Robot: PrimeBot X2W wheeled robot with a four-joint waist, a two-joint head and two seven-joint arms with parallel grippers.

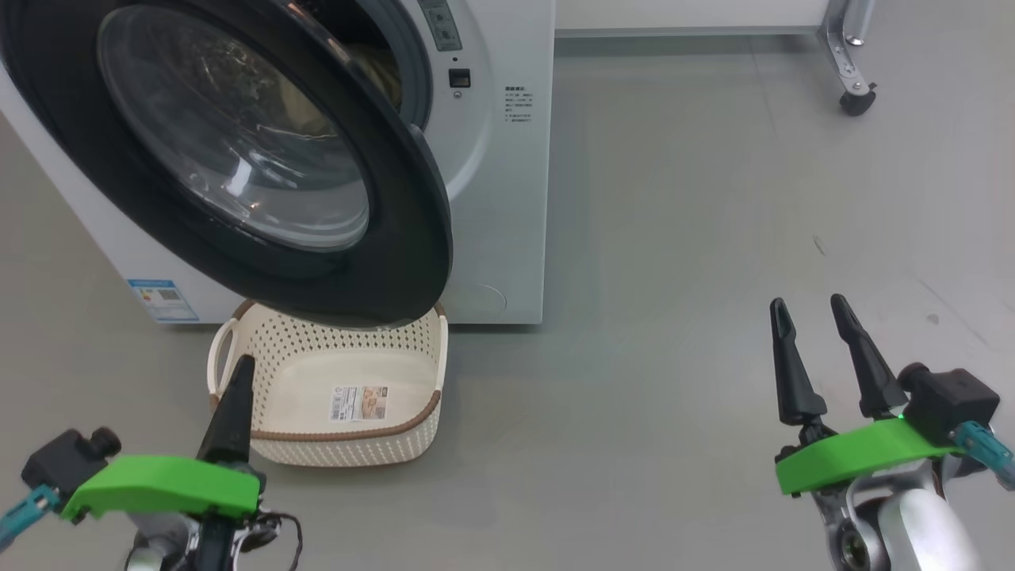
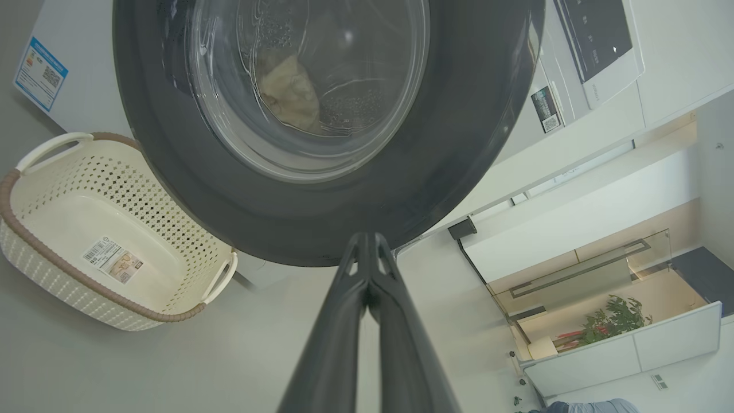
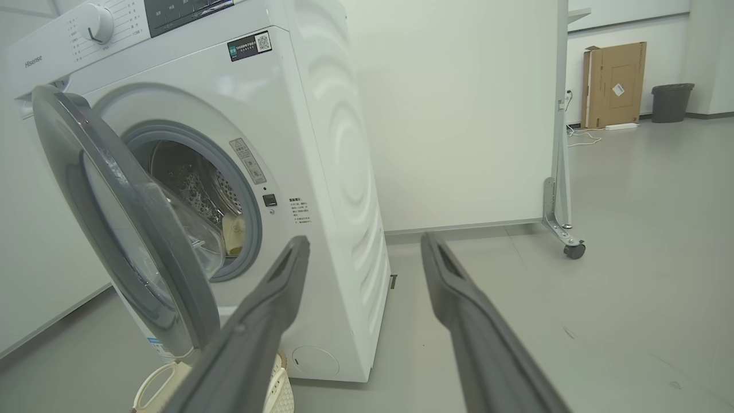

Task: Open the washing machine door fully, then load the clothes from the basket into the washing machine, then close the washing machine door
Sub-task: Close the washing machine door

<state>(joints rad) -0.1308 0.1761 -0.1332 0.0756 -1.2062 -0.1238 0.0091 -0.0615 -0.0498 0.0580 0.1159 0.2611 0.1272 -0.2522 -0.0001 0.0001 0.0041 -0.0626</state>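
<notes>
— At the front of the washing machine (image 1: 499, 198), how does its door stand?

— The washing machine door (image 1: 238, 159) hangs part-way open, angled out toward me. In my head view its black ring overlaps the back of the basket (image 1: 349, 434). Through the glass I see the clothes (image 2: 289, 94), pale yellow, lying in the drum (image 3: 189, 183).

— And the basket?

— It's on the grey floor (image 1: 674, 238) just before the machine, under the door's lower edge. Its base shows a sticker (image 1: 359, 403).

— Your claws?

— My left gripper (image 1: 242, 365) is pinched together on nothing. Its tip points at the door's lower rim, and I cannot tell whether it touches. My right gripper (image 1: 807, 303) stands wide and empty, well off to the right above the floor. Beyond it stands a castor-footed frame (image 1: 852, 79).
</notes>
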